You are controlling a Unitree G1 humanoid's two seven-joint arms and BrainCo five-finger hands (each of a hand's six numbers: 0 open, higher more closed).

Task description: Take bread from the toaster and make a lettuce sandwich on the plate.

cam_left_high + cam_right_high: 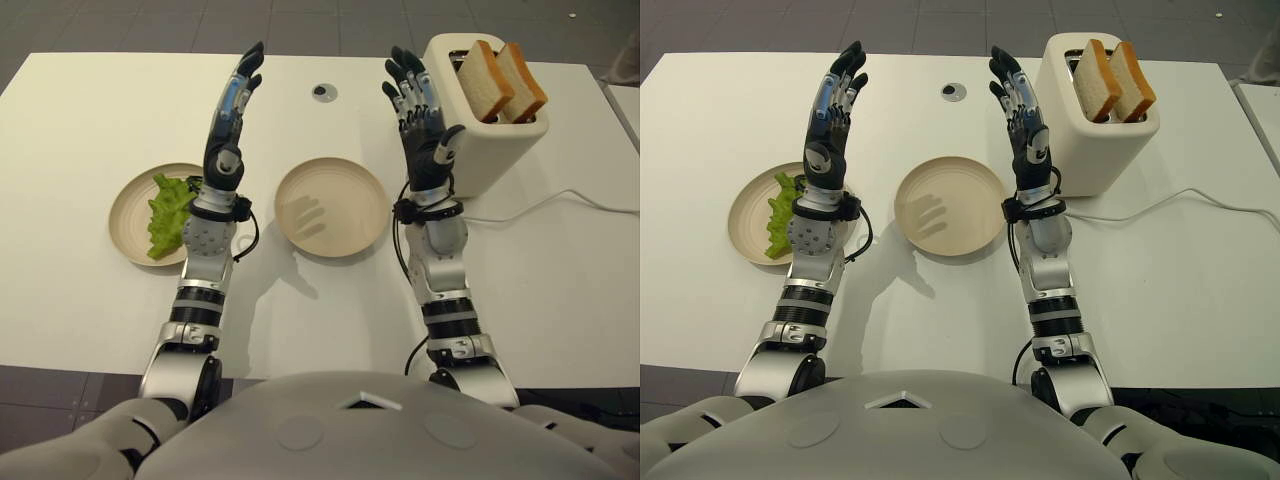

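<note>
I am looking down at a white desk [90, 120]. My left hand [230, 120] is raised over it with the fingers straight and spread wide, holding nothing. In the view, its forearm crosses the right edge of a beige plate [128, 215] on the left side of the desk. A ruffled green lettuce leaf [168, 215] lies on that plate.

My right hand [420, 125] is also raised, with the fingers stretched open and nothing in its grasp. It is just to the left of a cream toaster [495, 155] at the far right of the desk. Two slices of bread [487, 80] stand side by side in the toaster's slots, sticking well out of the top.

A second beige plate [350, 190] sits between my two forearms near the middle of the desk. A white cable [560, 203] runs from the toaster toward the right edge. A small round grommet [323, 93] is set in the desk farther back.
</note>
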